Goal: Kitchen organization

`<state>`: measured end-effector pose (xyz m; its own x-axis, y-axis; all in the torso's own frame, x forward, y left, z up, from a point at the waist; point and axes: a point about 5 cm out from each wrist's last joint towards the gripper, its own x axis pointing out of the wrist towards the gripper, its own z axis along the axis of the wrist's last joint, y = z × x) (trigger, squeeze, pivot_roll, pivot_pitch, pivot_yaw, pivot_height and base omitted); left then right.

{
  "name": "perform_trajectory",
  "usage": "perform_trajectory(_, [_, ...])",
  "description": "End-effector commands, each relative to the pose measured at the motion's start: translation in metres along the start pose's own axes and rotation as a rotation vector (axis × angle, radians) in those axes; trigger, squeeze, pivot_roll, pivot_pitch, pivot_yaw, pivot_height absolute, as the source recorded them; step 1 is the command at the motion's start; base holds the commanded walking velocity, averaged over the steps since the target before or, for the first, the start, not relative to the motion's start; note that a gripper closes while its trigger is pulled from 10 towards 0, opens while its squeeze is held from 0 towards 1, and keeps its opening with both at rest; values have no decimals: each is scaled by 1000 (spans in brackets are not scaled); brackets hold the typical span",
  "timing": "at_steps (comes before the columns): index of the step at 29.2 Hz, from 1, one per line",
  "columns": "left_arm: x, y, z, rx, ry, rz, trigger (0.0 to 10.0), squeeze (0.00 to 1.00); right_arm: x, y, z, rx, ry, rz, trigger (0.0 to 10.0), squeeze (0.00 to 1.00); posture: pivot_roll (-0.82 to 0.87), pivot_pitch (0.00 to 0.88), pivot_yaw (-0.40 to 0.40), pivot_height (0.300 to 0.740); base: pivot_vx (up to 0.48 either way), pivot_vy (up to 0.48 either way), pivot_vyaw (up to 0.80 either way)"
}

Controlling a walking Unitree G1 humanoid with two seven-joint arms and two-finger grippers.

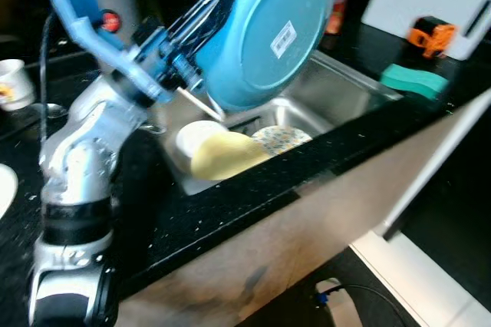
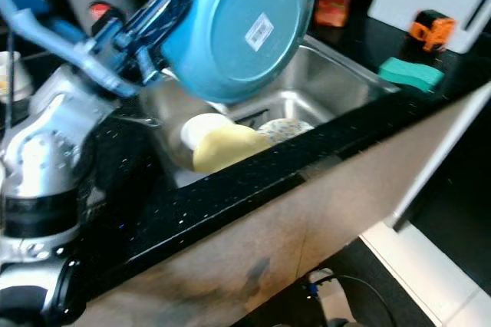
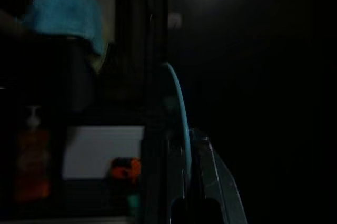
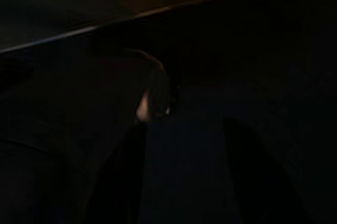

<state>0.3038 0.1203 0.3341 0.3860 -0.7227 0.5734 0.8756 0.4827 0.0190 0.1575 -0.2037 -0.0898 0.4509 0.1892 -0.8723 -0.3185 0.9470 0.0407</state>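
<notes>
Near the left edge of the counter (image 1: 230,212) a small white cup (image 1: 14,85) is sitting by itself, out of the way. The left gripper (image 1: 205,14) is pinching the rim of a big blue plate (image 1: 268,31) and holding it up on its edge over the sink (image 1: 349,85), with the bottom of the plate and its white sticker facing the camera. It is likely being held like this so any water drips into the sink and not onto the counter. The plate is squeezed right between the two black fingers (image 1: 196,24), so it is touching the gripper, and most of it is sticking out past the fingertips toward the back of the sink. Down in the sink, under the plate, a white bowl (image 1: 198,137), a yellow dish (image 1: 222,154) and a spotted plate (image 1: 284,139) are waiting. A green sponge (image 1: 414,81) is lying on the counter near the sink's right edge, handy for scrubbing, with an orange tool (image 1: 431,35) behind it. The right gripper is in the dark, so I cannot tell what it is doing.
</notes>
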Motion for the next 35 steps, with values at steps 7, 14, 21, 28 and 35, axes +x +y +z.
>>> perform_trajectory(7, [13, 33, -19, 284, 233, 143, 10000, 0, 1, 6, -2, 11, -1, 15, 10000, 0, -7, 3, 43, 740, 0, 0, 0])
perform_trajectory(14, [16, 31, -46, 384, 411, -6, 10000, 0, 1, 6, -4, 16, 4, 15, 10000, 0, -11, 18, 53, 740, 0, 0, 0])
perform_trajectory(21, [13, 25, -75, 352, 527, -184, 10000, 0, 1, 8, -5, 28, 2, 13, 10000, 0, -20, 33, 65, 740, 0, 0, 0])
perform_trajectory(28, [8, 23, -105, 387, 667, -339, 10000, 0, 1, 9, -8, 37, 4, 14, 10000, 0, -30, 50, 80, 740, 0, 0, 0])
perform_trajectory(35, [11, 24, -120, 336, 666, -379, 10000, 0, 2, 11, -7, 49, -8, 12, 10000, 0, -46, 63, 90, 740, 0, 0, 0])
